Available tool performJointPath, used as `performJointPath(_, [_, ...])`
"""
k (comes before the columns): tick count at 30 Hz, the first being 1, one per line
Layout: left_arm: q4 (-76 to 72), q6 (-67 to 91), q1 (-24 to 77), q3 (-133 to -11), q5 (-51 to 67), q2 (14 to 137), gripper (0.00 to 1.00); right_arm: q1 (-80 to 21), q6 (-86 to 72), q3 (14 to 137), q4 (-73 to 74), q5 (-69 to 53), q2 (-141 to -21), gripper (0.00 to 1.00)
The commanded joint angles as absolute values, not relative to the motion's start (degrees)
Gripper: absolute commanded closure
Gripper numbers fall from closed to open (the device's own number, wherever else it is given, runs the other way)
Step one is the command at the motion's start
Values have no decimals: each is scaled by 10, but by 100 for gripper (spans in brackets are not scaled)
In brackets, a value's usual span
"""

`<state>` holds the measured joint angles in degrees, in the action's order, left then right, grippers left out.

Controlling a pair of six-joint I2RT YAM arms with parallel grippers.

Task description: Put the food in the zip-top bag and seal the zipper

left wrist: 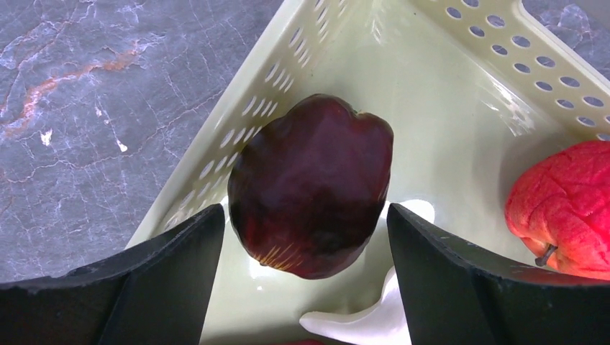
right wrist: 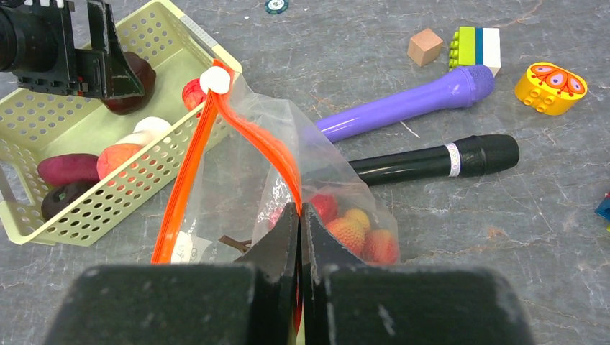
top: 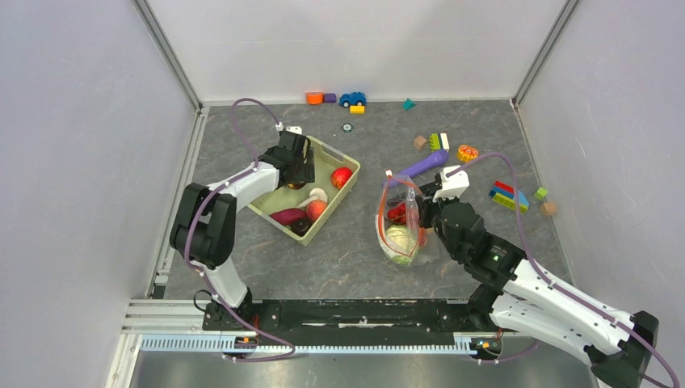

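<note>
Glossy dark purple piece point(left wrist: 311, 185) in pale green basket point(left wrist: 237, 136), walls dotted with slots; beside it, wrinkled red apple point(left wrist: 565, 208). Grey marbled table point(left wrist: 93, 93), rust-veined, beneath. Clear zip-top bag point(right wrist: 237, 194) edged by orange-red zipper point(right wrist: 188, 165), red and peach fruit point(right wrist: 350, 231) and green cabbage point(top: 398, 239) inside. Nearby, purple microphone point(right wrist: 403, 108), black microphone point(right wrist: 439, 158), yellow block point(right wrist: 550, 88) patterned orange.

1. Overhead camera: high over the near edge, looking down on the whole grey marbled table point(top: 339, 267).
2. Left wrist camera: very close, tilted down into the pale-green slotted plastic basket point(left wrist: 503, 65).
3. Right wrist camera: low, right behind the clear crinkly zip-top bag point(right wrist: 237, 180), facing across the table; all three views share that basket.
</note>
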<state>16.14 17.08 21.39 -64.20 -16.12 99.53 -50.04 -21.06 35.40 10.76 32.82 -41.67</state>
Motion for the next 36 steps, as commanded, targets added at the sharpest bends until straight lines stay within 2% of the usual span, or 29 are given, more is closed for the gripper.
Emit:
performJointPath(1, [152,162,214,-673,-178,1013,13,-502,-200,352,85,329,-420,100])
performJointPath(6, [155,163,213,-682,-173,1029,17,-502,-200,353,86,326,-422,100])
performJointPath(9, [155,164,214,-685,-163,1034,26,-502,-199,352,86,326,-422,100])
performJointPath(17, [165,168,213,-681,-140,1007,64,-502,-198,352,86,327,-421,100])
performJointPath(24, [163,181,214,-652,-92,917,82,-502,-203,353,86,327,-420,100])
performJointPath(30, [133,206,216,-598,-4,801,91,-502,-211,355,86,321,-420,100])
performJointPath(36, [44,204,271,-529,182,674,95,-502,-220,361,86,306,-422,100])
